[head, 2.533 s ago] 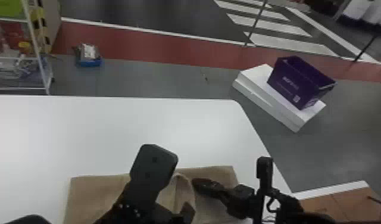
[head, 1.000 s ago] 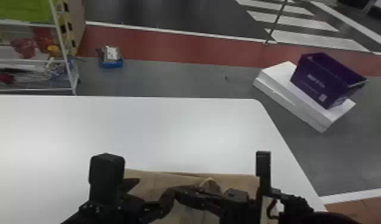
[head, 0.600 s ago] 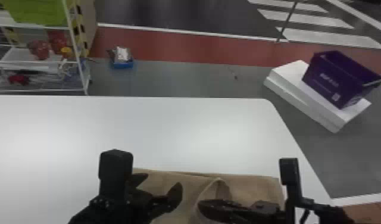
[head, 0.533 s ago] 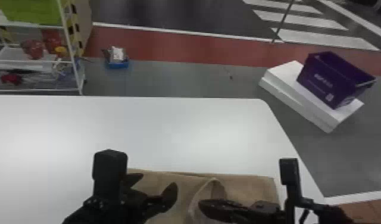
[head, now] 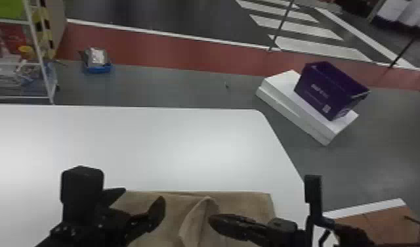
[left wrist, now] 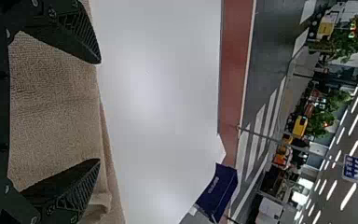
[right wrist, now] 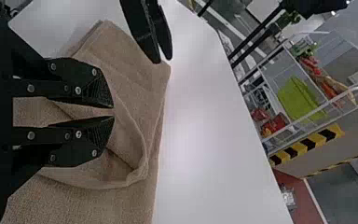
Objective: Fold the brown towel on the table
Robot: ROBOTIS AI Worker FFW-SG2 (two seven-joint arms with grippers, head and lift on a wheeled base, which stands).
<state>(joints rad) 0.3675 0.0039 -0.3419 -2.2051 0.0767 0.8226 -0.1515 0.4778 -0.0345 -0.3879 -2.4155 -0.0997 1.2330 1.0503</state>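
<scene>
One white surface [head: 186,141], smooth, round-cornered; beyond, one purple bin [head: 327,92] on flat white slabs [head: 284,108]. One brown towel [head: 248,203], coarse-woven, curved fold raised, on the surface under me. My left fingers [head: 158,210]: wide apart. My right fingers [head: 225,223]: narrowly parted.

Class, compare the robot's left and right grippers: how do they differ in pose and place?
The left gripper has its fingers spread wide; the right gripper has its fingertips nearly meeting, with a slim gap. The left gripper is at the left part of the brown towel; the right gripper is farther right, close to its raised fold. Both have black fingers.
</scene>
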